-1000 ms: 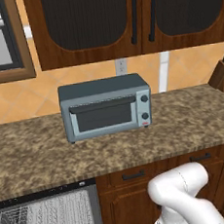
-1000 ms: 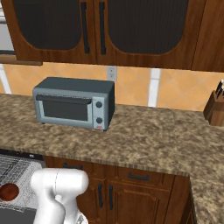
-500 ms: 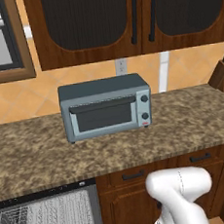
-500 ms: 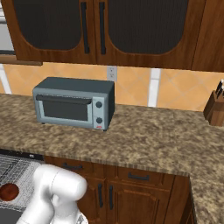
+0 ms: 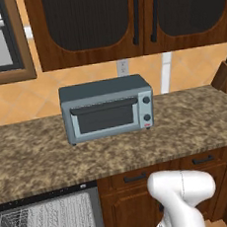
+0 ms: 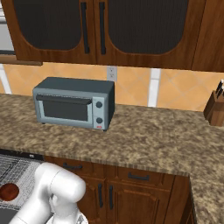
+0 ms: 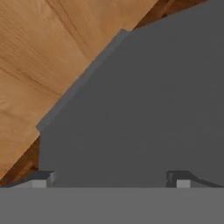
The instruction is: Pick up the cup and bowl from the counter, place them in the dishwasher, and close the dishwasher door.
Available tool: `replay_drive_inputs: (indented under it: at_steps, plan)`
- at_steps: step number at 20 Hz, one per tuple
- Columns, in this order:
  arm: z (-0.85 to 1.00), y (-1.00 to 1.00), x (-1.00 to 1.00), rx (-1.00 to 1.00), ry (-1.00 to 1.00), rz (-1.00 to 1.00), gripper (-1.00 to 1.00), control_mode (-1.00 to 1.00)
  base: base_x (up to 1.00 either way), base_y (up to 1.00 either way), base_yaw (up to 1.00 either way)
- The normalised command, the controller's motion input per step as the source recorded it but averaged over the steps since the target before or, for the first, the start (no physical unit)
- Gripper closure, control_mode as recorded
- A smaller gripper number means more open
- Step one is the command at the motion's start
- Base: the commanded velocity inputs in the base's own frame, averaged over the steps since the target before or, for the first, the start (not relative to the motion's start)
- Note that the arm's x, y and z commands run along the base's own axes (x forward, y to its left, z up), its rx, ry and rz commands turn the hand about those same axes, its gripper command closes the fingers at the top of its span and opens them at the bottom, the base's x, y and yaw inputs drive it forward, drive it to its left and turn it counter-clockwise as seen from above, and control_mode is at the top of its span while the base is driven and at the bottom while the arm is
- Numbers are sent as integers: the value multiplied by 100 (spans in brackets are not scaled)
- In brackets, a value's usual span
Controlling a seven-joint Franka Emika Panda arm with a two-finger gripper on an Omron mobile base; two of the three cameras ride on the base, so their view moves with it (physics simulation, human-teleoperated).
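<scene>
Fingertips of the gripper stand spread wide apart, pinching nothing, one at each lower corner of the hand view. Straight ahead of them, between and beyond the two tips, spreads a flat dark grey panel, the dishwasher door; I cannot tell whether the tips touch it. Past the panel's edge, up and to the left of the fingers, lies a wood-grain floor.

From the base views, the white arm bends down low in front of brown cabinet drawers. Beside it the dishwasher stands open under the counter, its white wire rack pulled into sight. The reddish-brown bowl sits in that rack. The cup cannot be made out.

On the counter rests a grey-blue toaster oven, with a knife block far off to the right against the tiled wall.
</scene>
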Motion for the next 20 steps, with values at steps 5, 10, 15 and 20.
replay_drive_inputs:
  at_steps: [5, 10, 15, 20]
  plan:
    - [-98, -71, 100, -3, -45, 5, -100, -100, 0, 0, 0]
    - [-86, -67, 100, 0, -19, 0, -100, -100, 0, 0, 0]
    - [-35, -57, 100, 0, -22, 0, -100, -100, 0, 0, 0]
    - [-13, -45, 100, 1, -28, 0, -100, -100, 0, 0, 0]
